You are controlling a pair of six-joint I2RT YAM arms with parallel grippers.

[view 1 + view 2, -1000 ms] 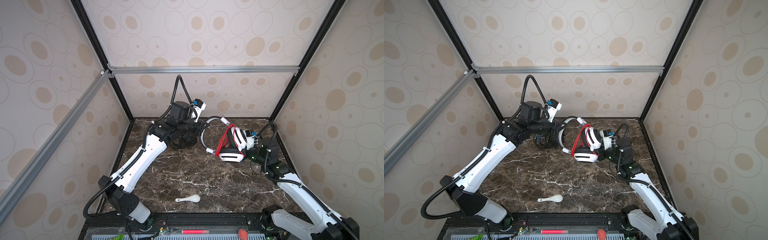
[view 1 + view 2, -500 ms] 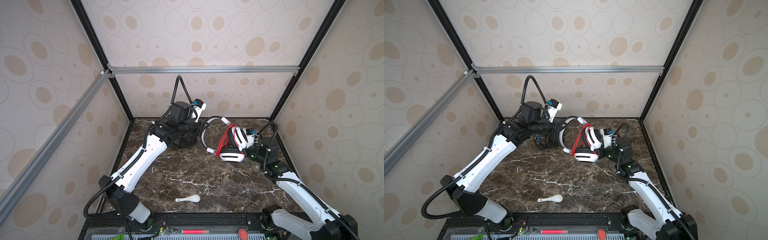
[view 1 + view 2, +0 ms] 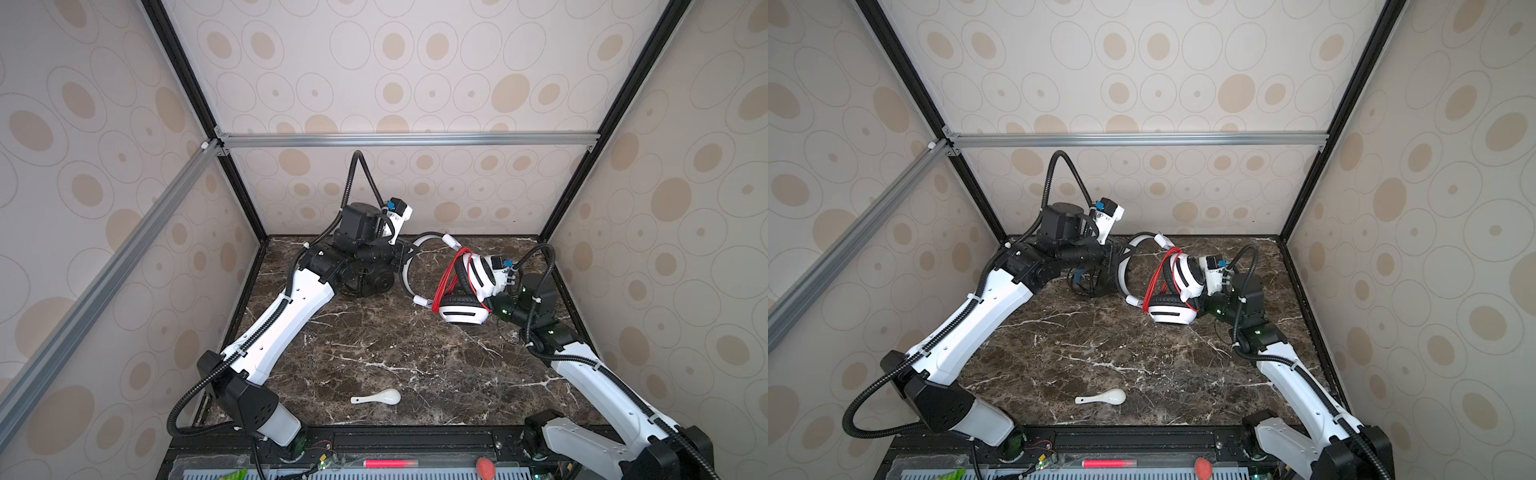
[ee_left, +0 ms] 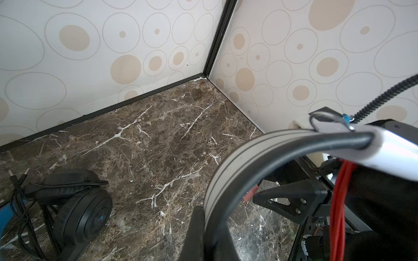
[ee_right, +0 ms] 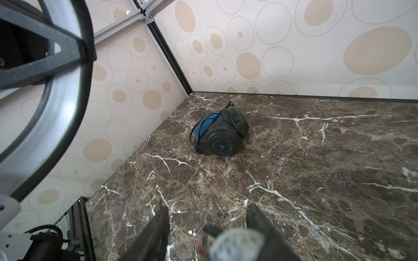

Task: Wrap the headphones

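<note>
Left wrist: white headset [image 4: 248,146] pinched within left gripper [image 4: 207,228] (red cord [image 4: 337,203]).

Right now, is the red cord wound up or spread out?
Wound up: in both top views the red cord runs in several loops around the white headphones, close by the earcups.

Your white headset [image 3: 463,316] sits back right, red cord [image 3: 444,278] looped around it. Your black headset [image 5: 222,137] lies back left, its thin cord [image 4: 17,194] wrapped round it.
</note>
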